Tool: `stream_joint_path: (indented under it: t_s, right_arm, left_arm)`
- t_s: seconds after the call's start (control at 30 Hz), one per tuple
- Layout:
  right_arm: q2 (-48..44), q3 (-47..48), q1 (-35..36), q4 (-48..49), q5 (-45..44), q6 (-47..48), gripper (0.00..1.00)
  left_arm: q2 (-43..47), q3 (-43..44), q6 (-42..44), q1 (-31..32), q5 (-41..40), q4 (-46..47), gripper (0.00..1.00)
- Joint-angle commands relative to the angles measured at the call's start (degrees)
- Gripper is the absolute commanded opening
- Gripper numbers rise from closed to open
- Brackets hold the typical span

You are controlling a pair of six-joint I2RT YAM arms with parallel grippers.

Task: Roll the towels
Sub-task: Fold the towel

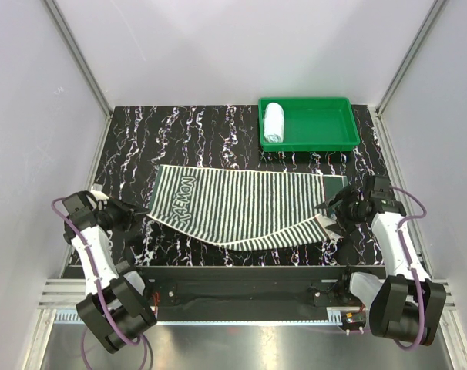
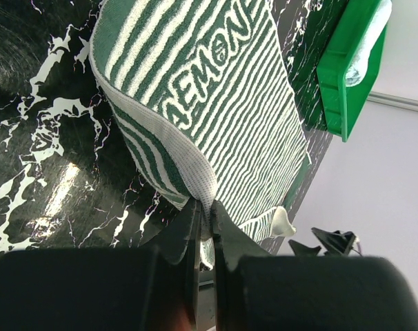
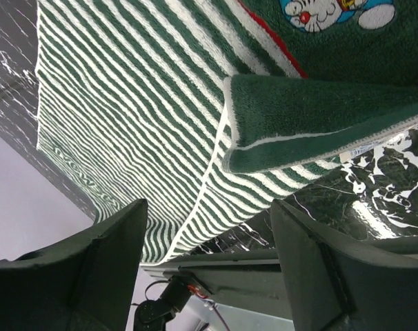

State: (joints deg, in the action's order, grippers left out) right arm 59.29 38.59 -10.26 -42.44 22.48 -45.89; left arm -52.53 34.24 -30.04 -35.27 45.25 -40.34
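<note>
The striped towel (image 1: 241,206), dark with white stripes, lies spread flat on the black marbled table. My left gripper (image 1: 137,216) is shut on its near left corner and holds that corner (image 2: 195,176) a little off the table, pinched between the jaws (image 2: 205,207). At the towel's right end, my right gripper (image 1: 337,216) is open above the near right corner (image 3: 312,124), which is folded over and shows a plain dark green side. Nothing sits between its fingers (image 3: 209,207). The pale towel (image 1: 273,122) lies rolled up in the green tray.
The green tray (image 1: 326,135) stands at the back right of the table, just beyond the striped towel's far right corner. A dark metal rail (image 1: 241,274) runs along the near edge between the arm bases. White walls close in the left, right and back.
</note>
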Motion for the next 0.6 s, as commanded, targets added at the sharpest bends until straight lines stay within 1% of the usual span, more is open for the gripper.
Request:
stream_joint_path:
  t_s: [0.0, 0.23, 0.3, 0.43, 0.47, 0.57]
  right_arm:
    - [0.3, -0.8, 0.0, 3.6, 2.9, -1.6, 0.79]
    - [8.2, 0.0, -0.1, 8.1, -0.3, -0.7, 0.79]
    - [10.0, 0.3, -0.1, 8.9, -0.9, -0.6, 0.77]
    - [10.4, 0.6, -0.2, 9.5, -2.5, -0.9, 0.66]
    - [10.3, 0.8, -0.2, 9.1, -3.1, -0.7, 0.60]
    - [10.1, 1.3, -0.2, 8.1, -4.7, 0.4, 0.58]
  left_arm:
    - [1.1, 0.2, 0.1, -0.3, 2.0, 2.4, 0.04]
    - [0.7, 0.2, 0.4, -0.2, 2.6, 2.2, 0.04]
    - [0.7, 0.3, 0.4, -0.3, 2.5, 2.1, 0.04]
    - [0.6, 0.3, 0.5, -0.3, 2.4, 2.1, 0.04]
    - [0.6, 0.3, 0.5, -0.2, 2.3, 2.1, 0.04]
    - [0.6, 0.3, 0.4, -0.2, 2.4, 2.2, 0.04]
